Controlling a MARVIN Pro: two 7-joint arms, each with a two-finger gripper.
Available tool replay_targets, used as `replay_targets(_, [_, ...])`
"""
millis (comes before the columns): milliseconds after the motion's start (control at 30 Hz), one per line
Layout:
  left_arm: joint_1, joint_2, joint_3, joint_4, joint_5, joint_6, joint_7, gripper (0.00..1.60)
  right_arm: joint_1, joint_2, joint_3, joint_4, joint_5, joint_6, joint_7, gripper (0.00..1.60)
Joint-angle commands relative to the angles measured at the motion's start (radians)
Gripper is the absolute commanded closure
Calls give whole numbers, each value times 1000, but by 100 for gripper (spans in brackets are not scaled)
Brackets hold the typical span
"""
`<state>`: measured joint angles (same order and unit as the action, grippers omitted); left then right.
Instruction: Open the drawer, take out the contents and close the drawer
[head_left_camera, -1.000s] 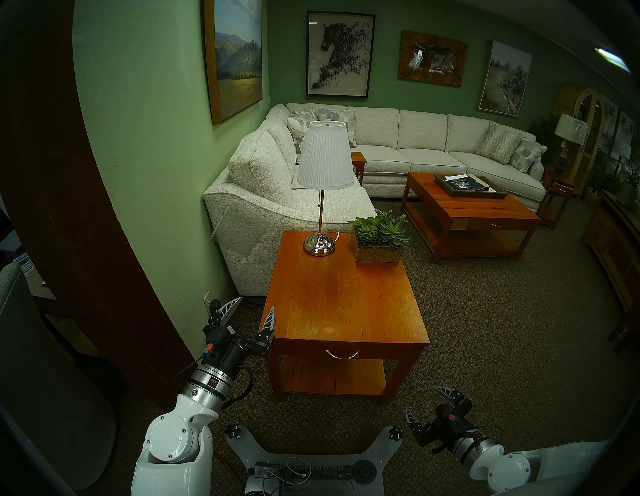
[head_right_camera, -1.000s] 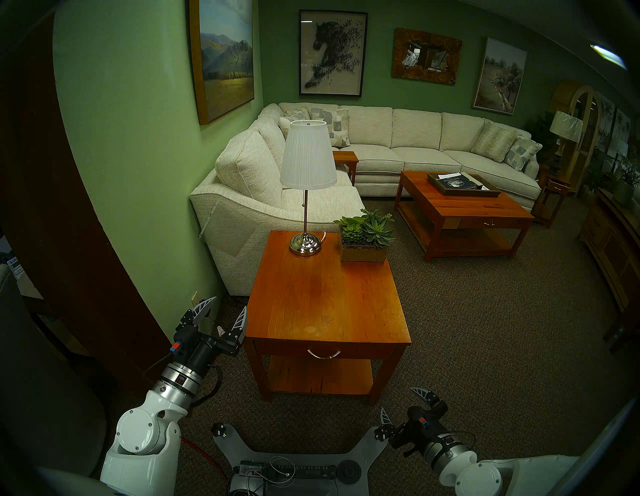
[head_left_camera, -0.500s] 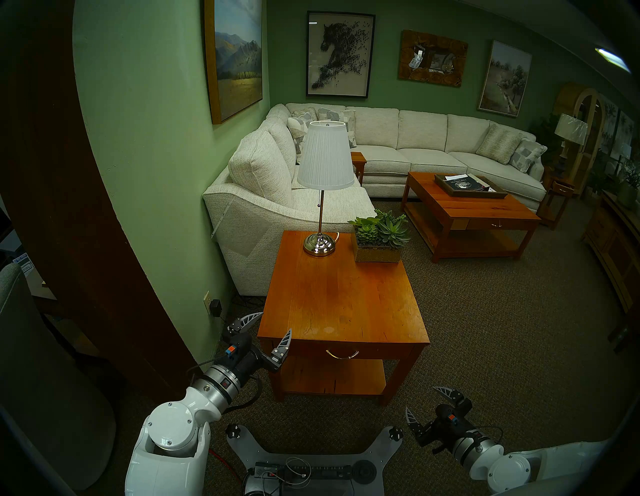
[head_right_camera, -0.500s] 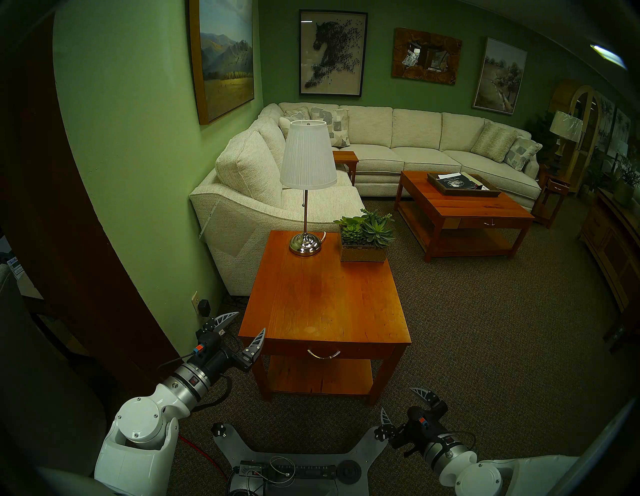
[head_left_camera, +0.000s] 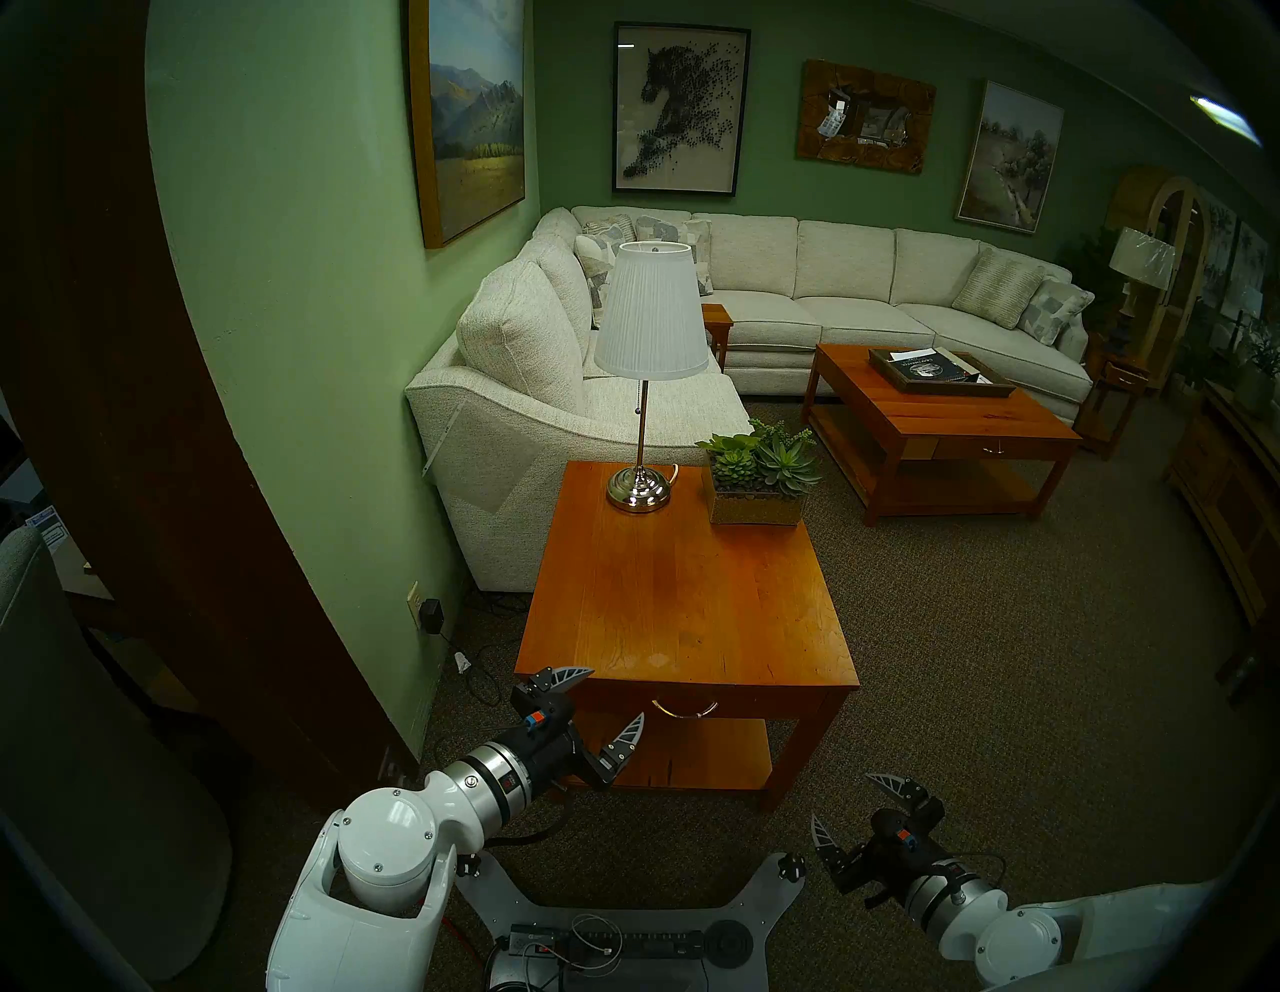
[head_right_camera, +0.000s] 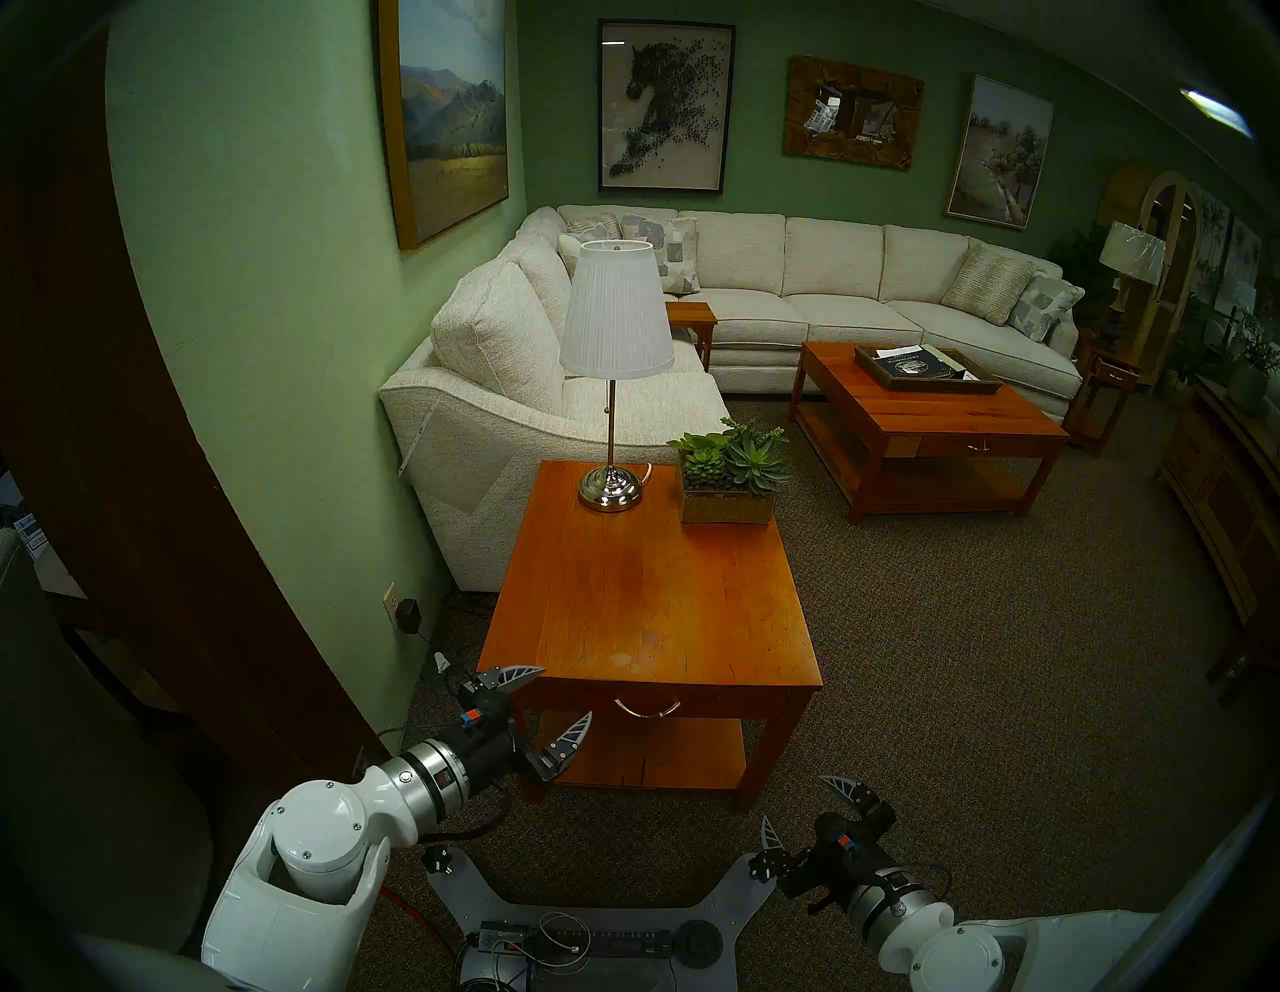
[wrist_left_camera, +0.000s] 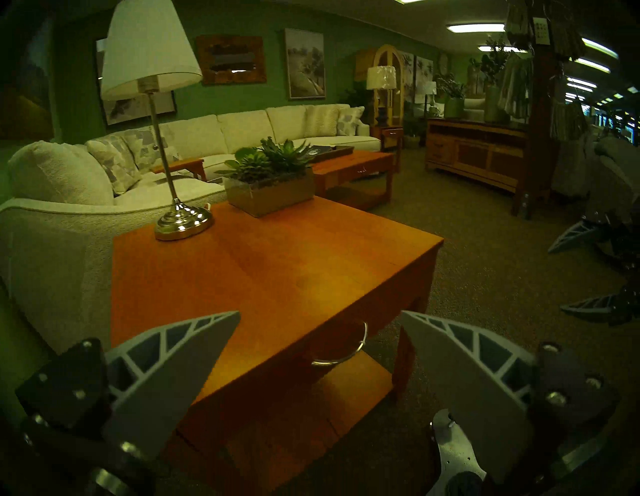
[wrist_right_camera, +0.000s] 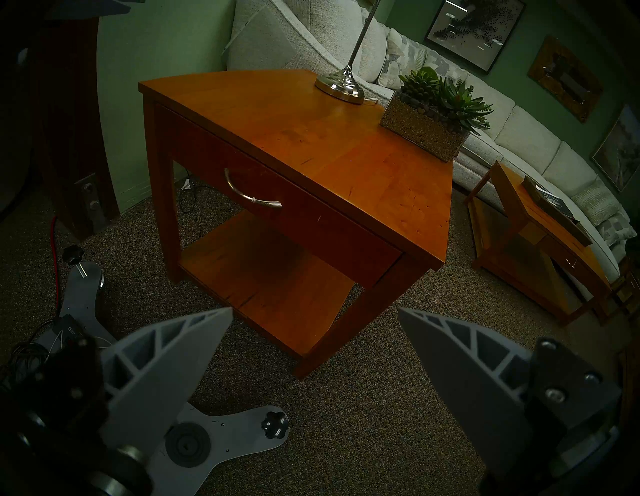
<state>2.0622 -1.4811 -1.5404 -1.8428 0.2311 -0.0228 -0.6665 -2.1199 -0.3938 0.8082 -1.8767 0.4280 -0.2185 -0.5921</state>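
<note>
The counter (head_left_camera: 686, 596) stands directly ahead of you, carrying a lamp (head_left_camera: 647, 374) and a succulent planter (head_left_camera: 758, 485) at its far end. The drawer (head_left_camera: 692, 703) sits under the near edge of the top and is fully closed; its contents are hidden inside, so you cannot confirm them yet.

The left hand (head_left_camera: 613, 700) is spread wide, holding nothing, near the counter's left front corner and to the left of the handle (head_left_camera: 684, 708). In the left wrist view the handle (wrist_left_camera: 341, 350) lies between the fingertips but apart from them. The right hand (head_left_camera: 855, 807) is also wide and empty, over the carpet at about the height of the counter top, well apart from the counter.

Hazards from here:
- The upper finger is just beside the overhanging top. Advancing too high may strike the edge.
- The handle is thin and curved. Closing off-centre may let it slip out.
- Pulling at an angle may bind the drawer or drag the counter, rocking the lamp.
</note>
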Motion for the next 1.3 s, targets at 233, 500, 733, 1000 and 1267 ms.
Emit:
replay_targets(233, [-102,-15,104,55,104,47,-15,0,7,2,6,-13,-1,-2,-2,0])
replay_targets(500, [-187,-30,138,143,157,89,-17,0,7,2,6,-12,-1,-2,-2,0])
replay_targets(733, [-252,-24,169,198,198,93,-56,0,7,1,6,-12,-2,-3,-2,0])
replay_targets(1000, [-310,-43,203,246,288,126,-73,0,7,1,6,-12,-2,-3,-2,0])
replay_targets(1267, [-391,-57,240,335,333,165,-91,0,7,2,6,-12,-1,-3,-2,0])
